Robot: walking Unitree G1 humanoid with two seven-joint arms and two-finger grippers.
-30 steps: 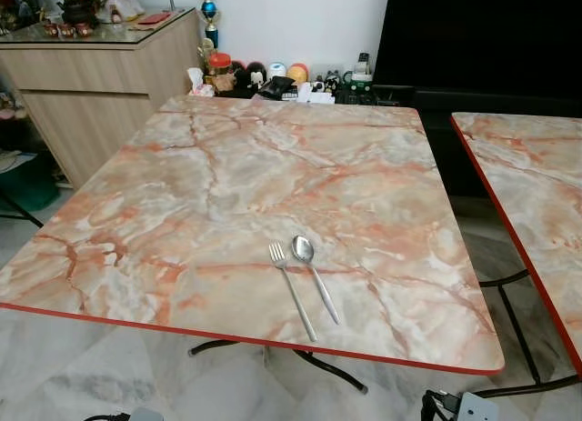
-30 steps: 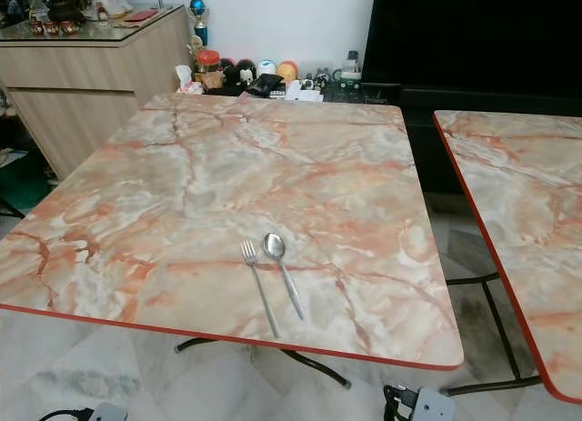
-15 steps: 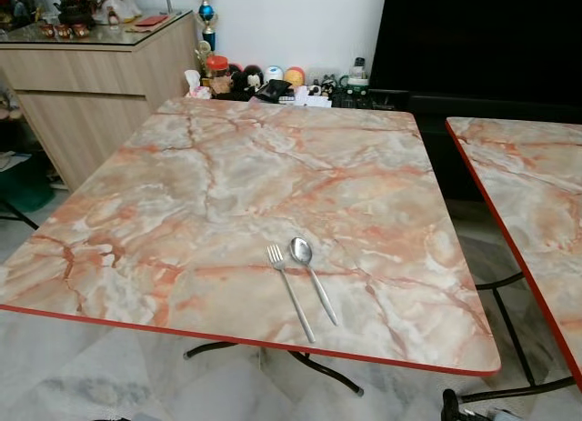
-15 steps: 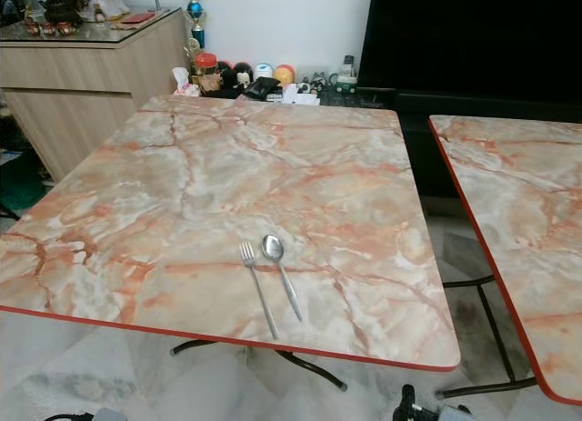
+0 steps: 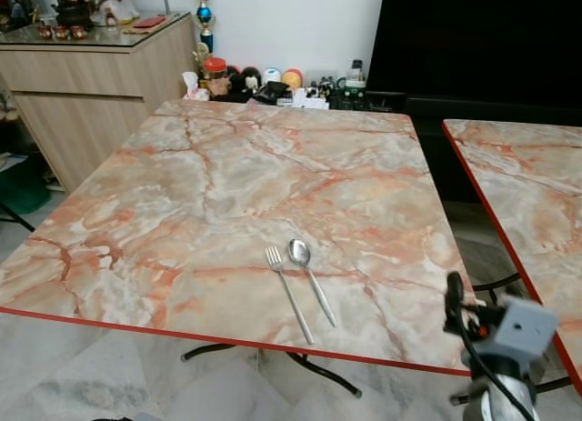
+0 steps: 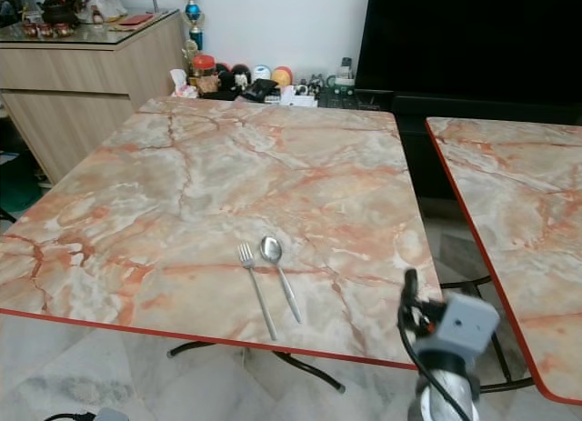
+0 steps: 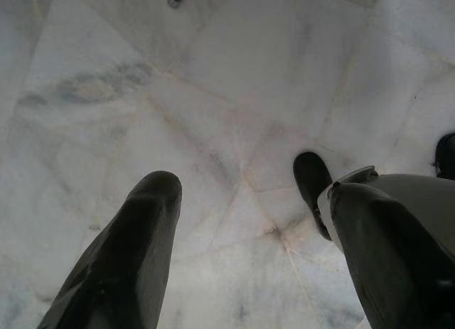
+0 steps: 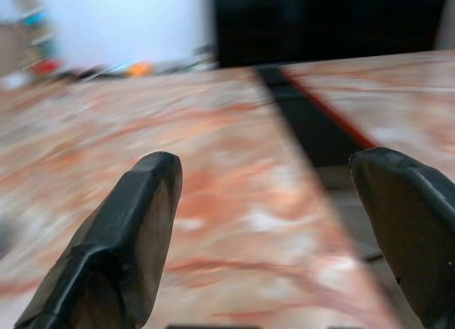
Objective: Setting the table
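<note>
Inspecting the marble bench (image 5: 227,175), you find a fork (image 5: 288,291) and spoon (image 5: 310,278) lying side by side, just apart, low and centre in the frame near the red front edge. The right claw (image 8: 263,229) stands released and empty at the lower right, over the bench's near corner; the left claw (image 7: 249,251) hangs spread above the floor. Judged step: cutlery placed, more items outstanding. Your next move likely calls for fetching further tableware. No brand, label or writing is legible.
</note>
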